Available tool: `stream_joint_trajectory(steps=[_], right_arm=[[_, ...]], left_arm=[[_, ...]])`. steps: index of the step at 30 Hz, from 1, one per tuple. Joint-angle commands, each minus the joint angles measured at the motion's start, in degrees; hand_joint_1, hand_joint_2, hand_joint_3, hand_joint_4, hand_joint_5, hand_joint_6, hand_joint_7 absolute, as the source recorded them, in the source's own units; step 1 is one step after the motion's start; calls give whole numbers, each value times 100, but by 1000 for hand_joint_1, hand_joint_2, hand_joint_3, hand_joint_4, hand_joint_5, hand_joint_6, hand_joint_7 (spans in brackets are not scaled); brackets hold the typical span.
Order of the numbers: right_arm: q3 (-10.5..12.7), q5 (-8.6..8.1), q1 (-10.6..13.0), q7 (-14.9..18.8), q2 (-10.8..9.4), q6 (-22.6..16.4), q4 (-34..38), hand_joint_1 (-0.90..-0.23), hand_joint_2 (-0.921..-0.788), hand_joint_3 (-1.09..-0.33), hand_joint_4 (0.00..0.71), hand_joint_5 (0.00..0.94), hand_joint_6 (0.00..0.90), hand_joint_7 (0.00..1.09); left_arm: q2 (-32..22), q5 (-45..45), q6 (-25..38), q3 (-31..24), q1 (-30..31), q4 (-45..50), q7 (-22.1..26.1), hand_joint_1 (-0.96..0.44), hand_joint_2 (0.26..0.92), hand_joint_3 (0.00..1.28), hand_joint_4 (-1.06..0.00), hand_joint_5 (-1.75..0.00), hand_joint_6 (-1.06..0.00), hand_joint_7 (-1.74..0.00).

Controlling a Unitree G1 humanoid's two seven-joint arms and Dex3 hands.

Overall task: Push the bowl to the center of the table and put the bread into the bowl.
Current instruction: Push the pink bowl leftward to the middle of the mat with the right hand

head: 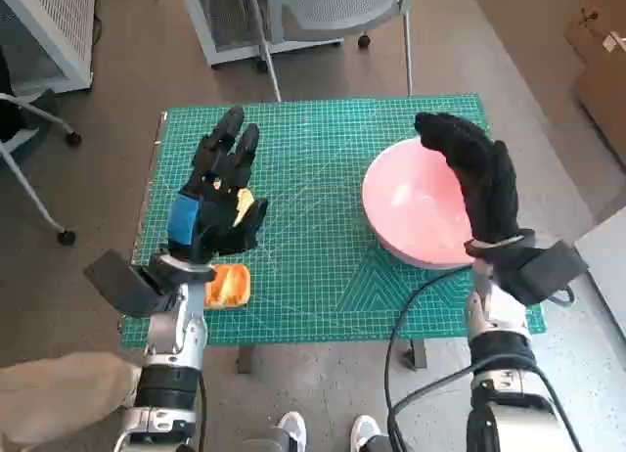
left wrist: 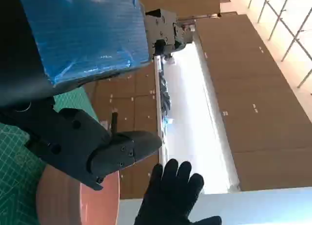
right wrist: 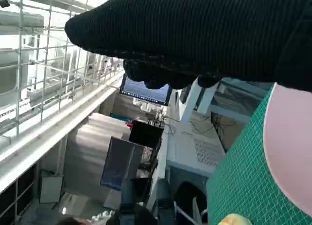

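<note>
Left hand [head: 217, 200] raised over green mat's [head: 313, 266] left part, fingers spread, holding nothing, bread [head: 226, 286] just below it near mat edge, right hand [head: 479, 183] open over pink bowl's [head: 411, 212] right rim, chair base [head: 303, 22] beyond table

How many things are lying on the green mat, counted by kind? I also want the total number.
Bowl: 1, the pink bowl on the robot's right side of the mat.
Bread: 2, one near the mat's front edge, one partly hidden under the left hand.
Total: 3.
</note>
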State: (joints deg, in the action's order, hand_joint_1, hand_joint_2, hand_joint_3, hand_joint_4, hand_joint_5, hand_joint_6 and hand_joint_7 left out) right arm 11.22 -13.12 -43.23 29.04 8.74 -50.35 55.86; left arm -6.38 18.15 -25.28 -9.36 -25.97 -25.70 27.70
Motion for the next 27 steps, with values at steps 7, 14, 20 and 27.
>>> stream_joint_trajectory(steps=[7,14,20,27], right_arm=[[-5,-45,54,104,23,52,-49,-566,-921,-689,167,2,221,3],[1,-66,46,125,10,82,-118,-563,-921,-686,167,1,224,5],[-9,-45,45,93,7,114,-180,-570,-921,-680,167,1,231,8],[-30,14,41,19,-1,127,-222,-576,-921,-672,168,1,237,11]], left_arm=[[-35,-155,-190,19,-120,-79,-94,-359,645,760,-31,-19,1,-378],[-34,-226,-230,33,-140,-70,-170,-358,645,753,-40,-23,1,-390],[-39,-288,-282,36,-177,-104,-205,-352,646,745,-45,-25,1,-402],[-59,-278,-253,36,-185,-73,-216,-350,648,739,-47,-25,1,-405]])
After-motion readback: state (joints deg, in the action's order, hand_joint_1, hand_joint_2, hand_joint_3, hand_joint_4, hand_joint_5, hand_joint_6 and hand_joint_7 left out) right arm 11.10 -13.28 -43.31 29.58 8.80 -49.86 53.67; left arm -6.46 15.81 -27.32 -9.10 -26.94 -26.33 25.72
